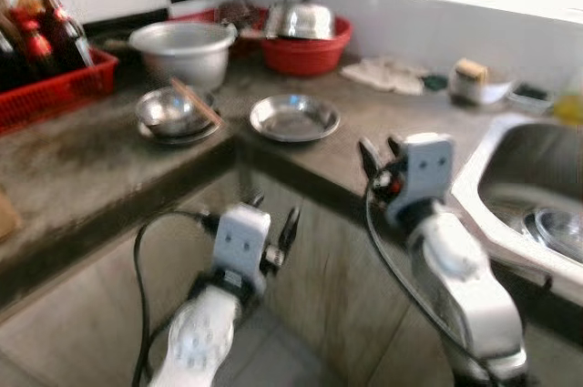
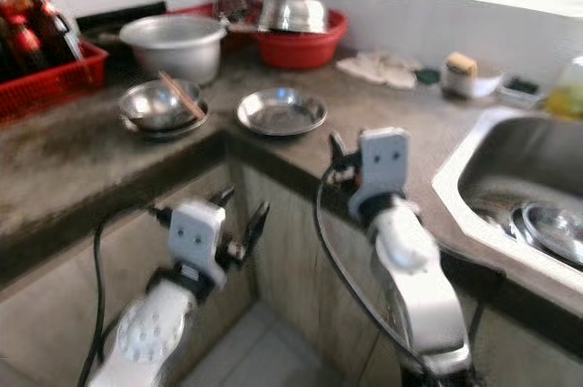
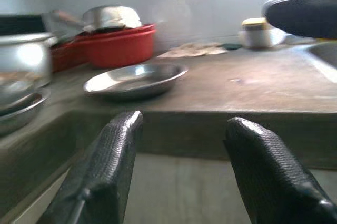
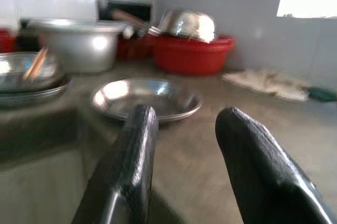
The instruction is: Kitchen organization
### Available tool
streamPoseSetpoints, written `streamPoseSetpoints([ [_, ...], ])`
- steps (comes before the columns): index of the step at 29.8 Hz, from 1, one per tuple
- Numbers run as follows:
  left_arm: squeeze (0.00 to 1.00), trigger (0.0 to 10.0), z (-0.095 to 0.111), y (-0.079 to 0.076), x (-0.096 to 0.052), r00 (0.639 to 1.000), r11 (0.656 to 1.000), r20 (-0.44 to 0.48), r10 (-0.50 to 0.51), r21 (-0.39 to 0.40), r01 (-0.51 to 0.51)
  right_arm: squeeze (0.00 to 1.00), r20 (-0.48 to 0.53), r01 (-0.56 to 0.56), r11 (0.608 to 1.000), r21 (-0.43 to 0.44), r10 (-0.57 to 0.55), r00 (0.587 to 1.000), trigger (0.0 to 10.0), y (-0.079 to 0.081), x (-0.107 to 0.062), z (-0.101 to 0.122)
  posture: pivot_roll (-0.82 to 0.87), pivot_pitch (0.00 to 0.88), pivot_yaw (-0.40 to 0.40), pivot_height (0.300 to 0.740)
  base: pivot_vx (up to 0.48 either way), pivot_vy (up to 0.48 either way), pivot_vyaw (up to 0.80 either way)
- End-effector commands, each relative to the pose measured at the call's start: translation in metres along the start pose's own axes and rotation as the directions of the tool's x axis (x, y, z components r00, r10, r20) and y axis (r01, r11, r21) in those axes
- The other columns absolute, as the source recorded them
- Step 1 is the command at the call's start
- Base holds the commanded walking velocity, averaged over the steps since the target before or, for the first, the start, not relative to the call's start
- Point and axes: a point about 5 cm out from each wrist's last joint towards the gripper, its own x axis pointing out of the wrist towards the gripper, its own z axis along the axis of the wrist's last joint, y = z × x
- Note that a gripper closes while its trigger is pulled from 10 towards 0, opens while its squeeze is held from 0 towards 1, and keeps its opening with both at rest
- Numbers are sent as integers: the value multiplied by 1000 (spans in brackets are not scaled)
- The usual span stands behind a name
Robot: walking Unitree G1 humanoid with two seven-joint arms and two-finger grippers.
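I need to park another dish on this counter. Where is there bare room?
Bare counter lies between the steel plate, the cloth and the sink; also below the red crate. Crowded: the back corner, with pot, stacked bowls and red basin.

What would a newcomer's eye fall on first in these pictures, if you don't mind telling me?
Most likely the two white arms raised before the counter corner, the left gripper open below the edge and the right gripper open at counter height. Next, the shallow steel plate on the grey counter just ahead of them, with the bright red basin holding an upturned steel bowl by the back wall.
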Motion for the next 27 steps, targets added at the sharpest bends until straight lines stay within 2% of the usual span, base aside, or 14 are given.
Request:
streamPoseSetpoints([
  [1, 0, 10000, 1, -1, -1, 1000, 1000, -4, 5, -27, -5, 0, -28, 8, 1000, -5, -9, 1000, 10000, -7, -5, -7, 149, 76, -35, 740, 0, 0, 0],
  [6, 0, 10000, 1, -1, -5, 1000, 1000, -5, 12, -14, -12, 0, -31, 42, 999, 16, -41, 999, 10000, -10, -28, -19, 145, 81, -34, 740, 0, 0, 0],
  [11, 0, 10000, 2, 0, -4, 1000, 1000, -3, 16, -11, -16, 0, -44, 56, 998, 20, -56, 997, 10000, -7, -37, -21, 141, 82, -25, 740, 0, 0, 0],
  [22, 0, 10000, 5, 1, -3, 1000, 999, 12, 23, 22, -23, 0, 27, 87, 996, -10, -87, 996, 10000, -14, -28, -6, 148, 77, -23, 740, 46, 0, 0],
  [27, 0, 10000, 4, 0, -3, 1000, 999, 7, 27, 29, -27, 0, 42, 66, 998, -23, -65, 997, 10000, -12, -22, -3, 151, 67, -29, 740, 296, 0, 738],
])
